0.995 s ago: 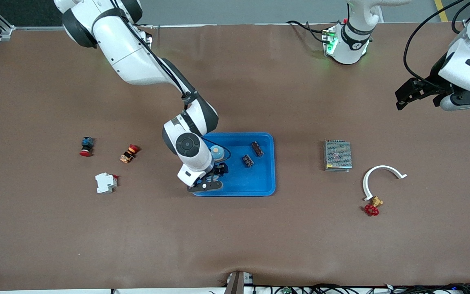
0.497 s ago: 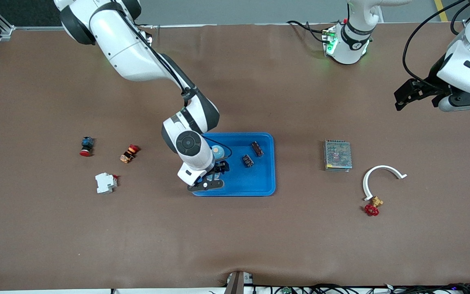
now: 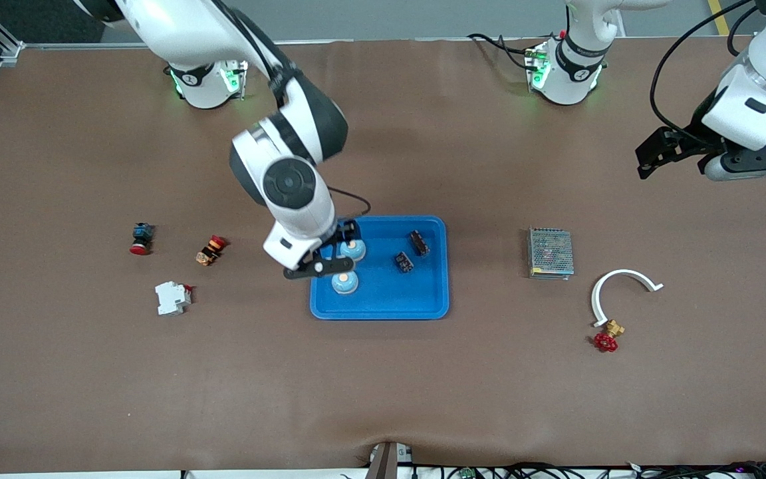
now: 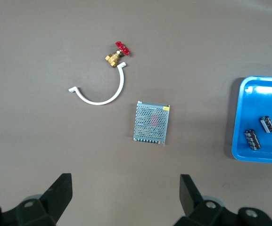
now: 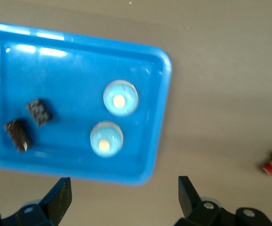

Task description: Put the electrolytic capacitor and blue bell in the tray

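Spread wide and holding nothing, the right gripper (image 3: 330,256) hangs over the end of the shallow bright-blue plastic tray (image 3: 423,307) that faces the right arm's end of the table.

Toward that end lie a small black push-button with a red cap (image 3: 140,238), a small orange-and-red button switch (image 3: 211,249) and, nearer the camera, a white plastic circuit breaker (image 3: 172,297), all well apart from the tray.

In the tray sit two pale-blue round bells with light centres (image 5: 120,98) (image 5: 106,138), close together by the rim, one partly under the gripper. Two dark cylindrical electrolytic capacitors (image 3: 403,261) (image 3: 419,242) lie on their sides nearer the left arm's end of the tray, apart from the bells, with bare blue floor between.

Past the tray comes open brown table (image 3: 383,392), then a grey metal mesh box (image 3: 550,252), a white plastic curved half-ring (image 3: 616,286) and a small brass valve with a red handwheel (image 3: 608,335) touching the ring's end.

The left gripper (image 4: 126,195) waits high over the open table, fingers spread and empty.
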Controlling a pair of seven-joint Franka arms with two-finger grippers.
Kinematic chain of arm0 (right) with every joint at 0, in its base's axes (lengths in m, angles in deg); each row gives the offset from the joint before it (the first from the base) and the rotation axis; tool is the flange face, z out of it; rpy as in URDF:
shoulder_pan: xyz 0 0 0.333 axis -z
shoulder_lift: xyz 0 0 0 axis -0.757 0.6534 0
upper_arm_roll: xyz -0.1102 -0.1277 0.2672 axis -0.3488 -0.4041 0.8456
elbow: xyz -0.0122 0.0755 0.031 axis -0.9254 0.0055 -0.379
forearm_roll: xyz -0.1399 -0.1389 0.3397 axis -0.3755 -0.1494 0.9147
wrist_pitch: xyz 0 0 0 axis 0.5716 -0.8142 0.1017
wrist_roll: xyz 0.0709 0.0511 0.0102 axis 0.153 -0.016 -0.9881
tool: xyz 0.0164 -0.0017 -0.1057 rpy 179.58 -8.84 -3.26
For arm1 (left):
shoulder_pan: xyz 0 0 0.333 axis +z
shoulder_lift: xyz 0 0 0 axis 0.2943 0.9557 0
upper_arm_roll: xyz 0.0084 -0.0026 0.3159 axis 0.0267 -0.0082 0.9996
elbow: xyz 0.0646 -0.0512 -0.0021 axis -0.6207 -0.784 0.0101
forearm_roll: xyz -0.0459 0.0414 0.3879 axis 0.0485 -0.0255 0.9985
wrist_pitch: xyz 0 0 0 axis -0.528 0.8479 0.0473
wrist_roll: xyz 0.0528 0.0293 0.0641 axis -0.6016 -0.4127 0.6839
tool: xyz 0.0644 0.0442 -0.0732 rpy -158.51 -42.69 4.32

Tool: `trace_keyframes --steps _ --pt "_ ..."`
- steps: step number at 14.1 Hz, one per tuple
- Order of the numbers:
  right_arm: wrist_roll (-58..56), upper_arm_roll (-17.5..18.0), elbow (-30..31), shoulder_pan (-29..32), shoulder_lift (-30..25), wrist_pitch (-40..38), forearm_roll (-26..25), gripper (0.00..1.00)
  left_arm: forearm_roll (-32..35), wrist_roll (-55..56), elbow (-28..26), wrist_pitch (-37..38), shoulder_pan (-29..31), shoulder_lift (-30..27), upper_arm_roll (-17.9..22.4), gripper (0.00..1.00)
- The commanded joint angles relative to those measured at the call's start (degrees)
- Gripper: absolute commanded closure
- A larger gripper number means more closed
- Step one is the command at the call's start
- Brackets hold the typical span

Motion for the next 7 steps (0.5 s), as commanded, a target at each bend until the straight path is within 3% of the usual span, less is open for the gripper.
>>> trace_keyframes --steps 1,5,7 --pt "0.6 0.0 4.7 -0.2 -9.3 -6.2 0.2 0.0 -0.2 -0.7 0.5 1.2 0.5 -1.5 -1.3 0.0" --pt "-3.7 0.0 5.7 2.5 -18.2 -16.7 0.9 0.0 0.8 -1.0 0.4 1.2 0.7 -1.0 -1.4 0.0" --pt "-7.4 -0.3 10.3 6.0 -24.4 -18.4 1.0 0.0 1.2 -0.8 0.4 1.6 0.7 -1.0 -1.4 0.0"
